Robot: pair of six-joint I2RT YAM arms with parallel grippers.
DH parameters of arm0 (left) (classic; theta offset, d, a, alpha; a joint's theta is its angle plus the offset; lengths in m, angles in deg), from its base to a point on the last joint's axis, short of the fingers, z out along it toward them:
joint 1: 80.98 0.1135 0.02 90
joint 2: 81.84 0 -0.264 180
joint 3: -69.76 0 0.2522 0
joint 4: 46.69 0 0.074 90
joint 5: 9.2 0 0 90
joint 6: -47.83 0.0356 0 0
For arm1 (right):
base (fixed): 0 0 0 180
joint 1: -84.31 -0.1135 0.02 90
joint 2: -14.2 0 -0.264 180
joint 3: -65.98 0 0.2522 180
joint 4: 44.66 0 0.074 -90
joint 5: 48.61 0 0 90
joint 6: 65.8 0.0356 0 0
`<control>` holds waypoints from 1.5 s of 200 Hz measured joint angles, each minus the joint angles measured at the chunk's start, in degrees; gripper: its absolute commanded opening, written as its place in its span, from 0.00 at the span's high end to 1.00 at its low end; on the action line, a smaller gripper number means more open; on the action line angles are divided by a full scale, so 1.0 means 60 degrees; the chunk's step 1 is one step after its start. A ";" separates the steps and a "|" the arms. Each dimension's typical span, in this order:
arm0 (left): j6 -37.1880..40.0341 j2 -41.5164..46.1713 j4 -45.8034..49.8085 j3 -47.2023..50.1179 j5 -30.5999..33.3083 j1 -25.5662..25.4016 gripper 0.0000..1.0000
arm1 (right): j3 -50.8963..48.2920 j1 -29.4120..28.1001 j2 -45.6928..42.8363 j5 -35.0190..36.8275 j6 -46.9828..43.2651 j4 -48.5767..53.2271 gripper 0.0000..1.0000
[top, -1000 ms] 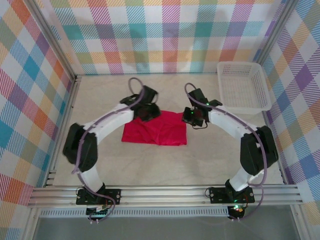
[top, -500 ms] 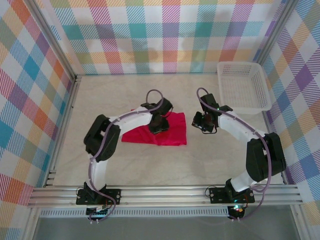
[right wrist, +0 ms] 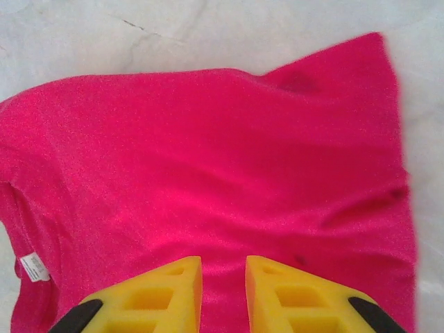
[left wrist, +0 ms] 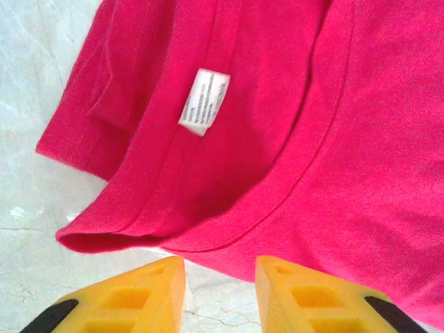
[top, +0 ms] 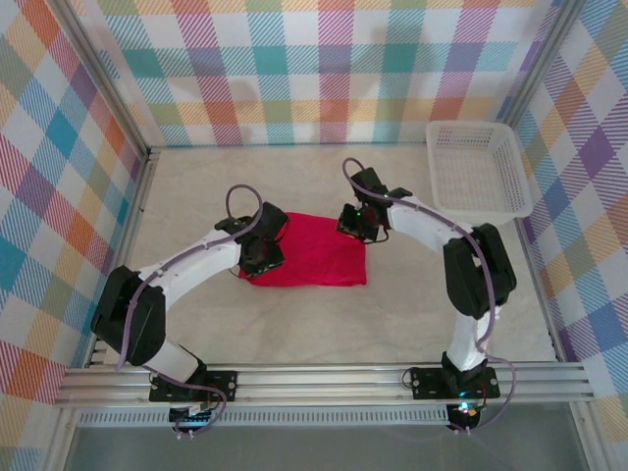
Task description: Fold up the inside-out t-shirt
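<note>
Left wrist view: the left claw [left wrist: 220,276] is released, its yellow fingers [left wrist: 139,298] a narrow gap apart with bare tabletop [left wrist: 28,208] between them. It sits just short of the collar edge of the red inside-out t-shirt [left wrist: 333,139], and a white tag [left wrist: 203,101] lies past the collar. In the right wrist view the right claw [right wrist: 223,277] is also released, fingers slightly parted over flat red cloth. From above, the shirt lies as a flat rectangle mid-tabletop, a claw at each end. The white mesh basket [top: 486,213] is well apart at the far right.
</note>
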State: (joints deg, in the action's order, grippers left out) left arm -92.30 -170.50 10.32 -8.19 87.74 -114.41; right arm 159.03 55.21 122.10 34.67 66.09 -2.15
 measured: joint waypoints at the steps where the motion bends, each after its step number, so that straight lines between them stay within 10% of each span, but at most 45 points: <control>1: 0.0000 -0.0033 0.0015 -0.0069 -0.0011 0.0000 0.67 | 0.0025 0.0004 0.0029 -0.0011 0.0007 -0.0004 0.75; 64: 0.0186 -0.3315 -0.0965 -0.2619 -0.0874 0.0124 0.70 | 0.0109 0.0044 0.1504 -0.0317 0.0058 -0.0321 0.78; 117: 0.0994 -0.5355 -0.0535 -0.4513 -0.1461 0.0776 0.71 | -0.4131 -0.1585 -0.1617 -0.0433 0.1209 -0.1614 0.74; 157: 0.2091 -0.6339 0.0291 -0.6710 -0.1545 0.0885 0.64 | -0.4339 -0.2871 -0.2896 -0.0120 0.1519 -0.1381 0.56; 225: 0.2754 -0.2324 -0.0076 -0.3326 -0.2014 0.2106 0.33 | 0.0204 -0.0940 0.0138 0.0404 -0.0747 -0.0433 0.32; 257: 0.2852 -0.1534 -0.0725 -0.1876 -0.2586 0.3279 0.32 | 0.2575 -0.0397 0.2160 0.0386 -0.1588 0.0277 0.14; 300: 0.3100 -0.2124 -0.1348 -0.1749 -0.3093 0.3785 0.33 | 0.5410 -0.0022 0.4131 0.0404 -0.2364 0.0991 0.16</control>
State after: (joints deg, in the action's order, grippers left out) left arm -73.70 -183.24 2.23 -18.68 69.18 -91.70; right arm 191.49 55.08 146.88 37.10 51.91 3.79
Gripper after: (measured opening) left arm 0.674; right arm 0.860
